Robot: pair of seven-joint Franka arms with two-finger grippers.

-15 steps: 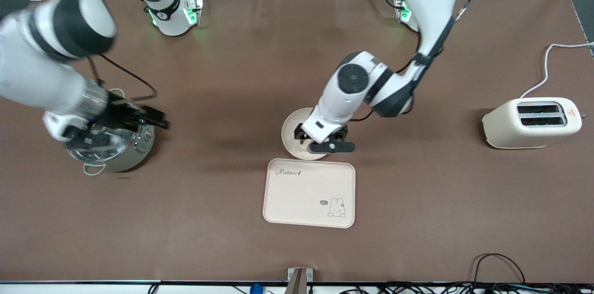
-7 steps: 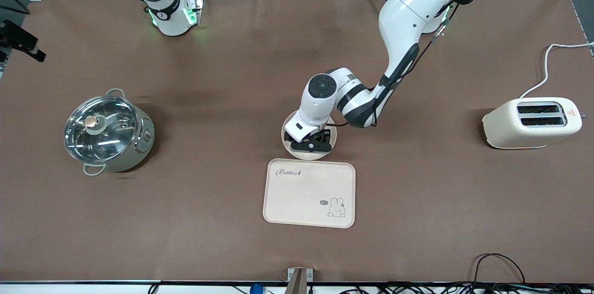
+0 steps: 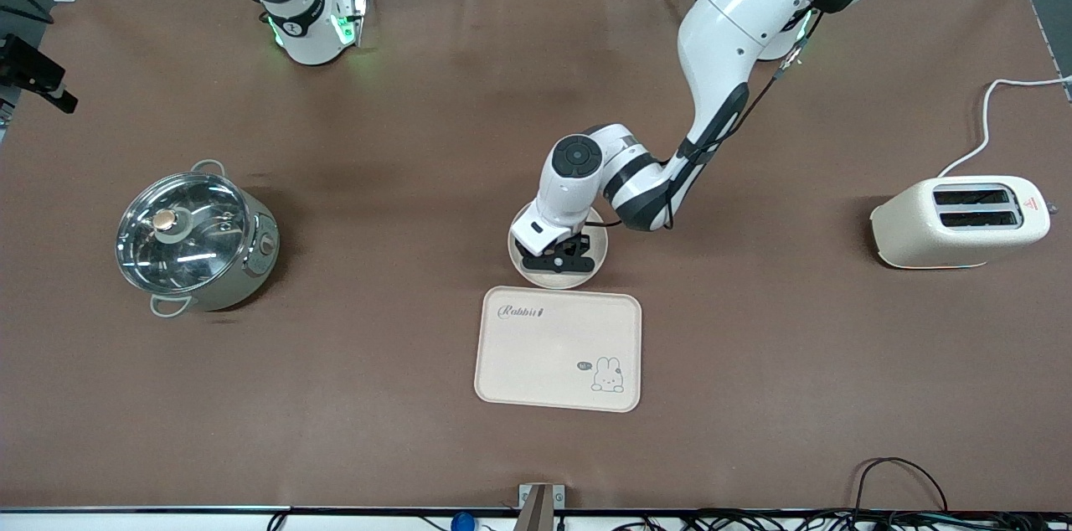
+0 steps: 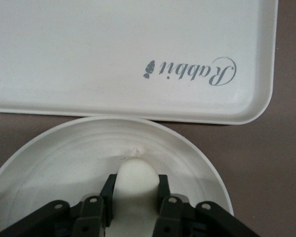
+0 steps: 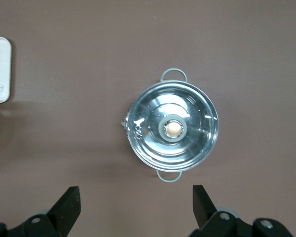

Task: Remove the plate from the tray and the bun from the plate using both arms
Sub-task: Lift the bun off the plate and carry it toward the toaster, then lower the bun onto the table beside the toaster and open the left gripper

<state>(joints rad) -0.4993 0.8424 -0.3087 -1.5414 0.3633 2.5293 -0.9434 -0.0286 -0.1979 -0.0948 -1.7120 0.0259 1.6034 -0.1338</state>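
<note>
The round cream plate (image 3: 543,279) sits on the table, just farther from the front camera than the rabbit tray (image 3: 553,347). My left gripper (image 3: 559,261) is down in the plate. In the left wrist view the gripper (image 4: 136,185) is closing on the pale bun (image 4: 136,173), with one finger on each side, and the bun rests on the plate (image 4: 64,153). The front view hides the bun under the gripper. My right gripper (image 5: 135,197) is open and empty, high above the table near the pot (image 5: 172,129).
A steel pot (image 3: 197,242) with a glass lid stands toward the right arm's end. A cream toaster (image 3: 959,221) with a white cord stands toward the left arm's end. The tray's rim (image 4: 138,114) lies right beside the plate.
My right arm has drawn back from over the pot to the edge of the front view. My left gripper has come down into the plate.
</note>
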